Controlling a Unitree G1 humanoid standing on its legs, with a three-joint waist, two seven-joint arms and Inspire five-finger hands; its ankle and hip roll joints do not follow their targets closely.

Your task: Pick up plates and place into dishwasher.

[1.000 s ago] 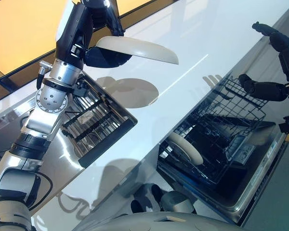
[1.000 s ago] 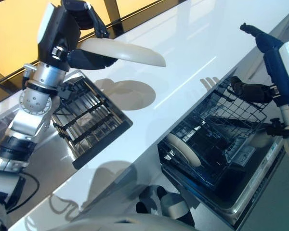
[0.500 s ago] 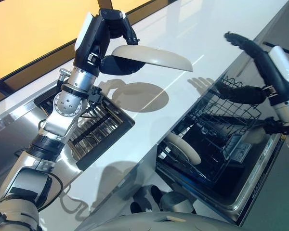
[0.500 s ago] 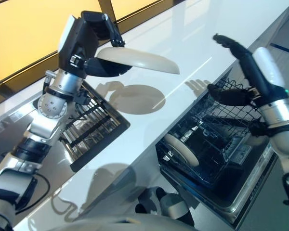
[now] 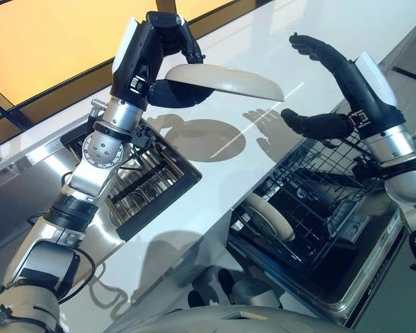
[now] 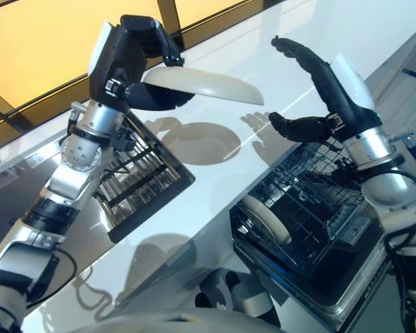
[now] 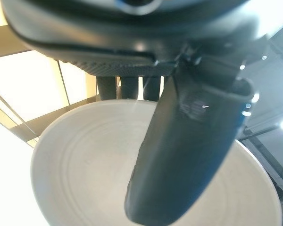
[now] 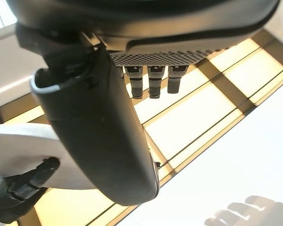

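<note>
Dish rack (image 5: 142,182): sits sunk at the left of the white counter (image 5: 284,55), right under your left arm; you lift clear of it, so nothing here blocks you.
Left hand (image 5: 168,59): your fingers curl over the left rim and the thumb presses the plate's face, as the left wrist view shows. That pinch at one edge is all that holds it.
Plate (image 5: 225,80): held roughly level, high over the counter, its free edge pointing toward your right hand. It could tip or slip out if the handover jolts it, and a drop would land on the hard counter.
Right hand (image 5: 333,90): open, fingers spread above and thumb below, holding nothing, near the plate's free edge but apart from it. Close too early and you knock the rim.
Dishwasher rack (image 5: 312,201): lower right, under your right arm. One plate (image 5: 267,215) already stands at its near left corner; steer to a free slot or the two will clash.
</note>
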